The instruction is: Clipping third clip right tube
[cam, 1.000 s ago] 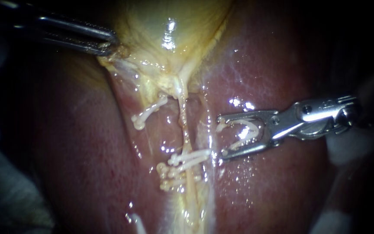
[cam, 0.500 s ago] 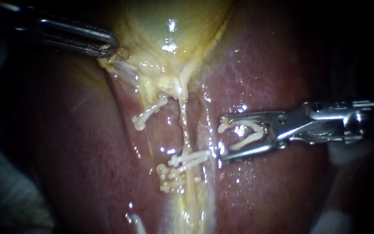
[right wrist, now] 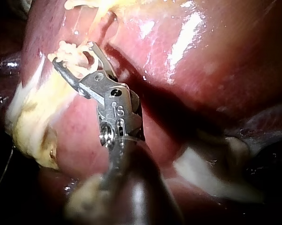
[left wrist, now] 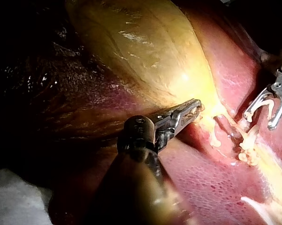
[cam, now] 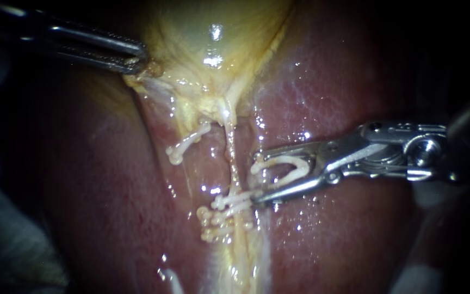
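Metal, two instruments. White plastic clips: one single clip (cam: pixel 187 142) sits across the left strand below the gallbladder (cam: pixel 213 32); a stacked cluster (cam: pixel 221 215) lies lower on the right tube (cam: pixel 230 158), at least two, packed too closely for a firm count; and one open clip (cam: pixel 286 169). The right instrument (cam: pixel 257 178) carries this last clip, its jaws spread wide with a leg lying along each. The left instrument (cam: pixel 137 59) has its jaws closed on the gallbladder's edge at upper left, same spot as half a second ago. The right instrument has advanced leftwards across the liver (cam: pixel 327 92) since then. Its jaw tips, previously well clear of the right tube, now stand just beside it, and the lower jaw tip overlaps the topmost clip of the cluster. The tube is not yet between the jaws. The left wrist view shows the left instrument (left wrist: pixel 193 108) pinching yellow tissue, with the right instrument (left wrist: pixel 259 121) beyond. In the right wrist view, the right instrument (right wrist: pixel 73 54) meets the cluster, but contact with the tube is hard to make out. A white sliver (cam: pixel 171 279) is cut off by the endoscope view's bottom edge and cannot be identified.
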Robot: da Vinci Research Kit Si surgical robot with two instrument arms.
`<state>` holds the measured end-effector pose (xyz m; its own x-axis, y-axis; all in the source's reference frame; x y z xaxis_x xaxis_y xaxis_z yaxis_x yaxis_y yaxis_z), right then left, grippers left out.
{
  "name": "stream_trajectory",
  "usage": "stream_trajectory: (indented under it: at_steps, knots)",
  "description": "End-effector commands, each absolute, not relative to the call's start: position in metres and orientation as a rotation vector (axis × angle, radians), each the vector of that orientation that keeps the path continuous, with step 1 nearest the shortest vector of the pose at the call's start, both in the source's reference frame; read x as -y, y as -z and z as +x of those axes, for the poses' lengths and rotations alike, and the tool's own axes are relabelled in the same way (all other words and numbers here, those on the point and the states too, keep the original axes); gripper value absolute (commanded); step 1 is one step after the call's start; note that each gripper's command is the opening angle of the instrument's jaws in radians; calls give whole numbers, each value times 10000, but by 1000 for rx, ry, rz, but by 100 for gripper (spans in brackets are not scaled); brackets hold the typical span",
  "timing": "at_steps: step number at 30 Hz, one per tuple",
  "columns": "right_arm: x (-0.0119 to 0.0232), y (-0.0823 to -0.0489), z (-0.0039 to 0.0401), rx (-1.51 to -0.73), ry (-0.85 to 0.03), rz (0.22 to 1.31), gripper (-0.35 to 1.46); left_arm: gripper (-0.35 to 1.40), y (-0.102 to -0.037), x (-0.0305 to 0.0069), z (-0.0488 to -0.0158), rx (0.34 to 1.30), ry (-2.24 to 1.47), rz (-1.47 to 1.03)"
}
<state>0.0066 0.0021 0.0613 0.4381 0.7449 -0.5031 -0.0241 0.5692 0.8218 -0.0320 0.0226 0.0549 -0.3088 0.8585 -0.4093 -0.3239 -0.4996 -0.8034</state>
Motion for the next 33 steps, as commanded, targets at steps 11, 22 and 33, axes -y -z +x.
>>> stream_trajectory:
  at_steps: [11, 22, 33]
  knots:
    - [-28, -649, 82, -1011, -565, 829, 50, -35, -549, -226, -320, 778, -1898, -1104]
    - [-34, -652, 116, -1117, -643, 867, 50, -35, -549, -226, -320, 778, -1898, -1104]
    - [-41, -630, 123, -1221, -733, 946, 50, -35, -549, -226, -320, 778, -1898, -1104]
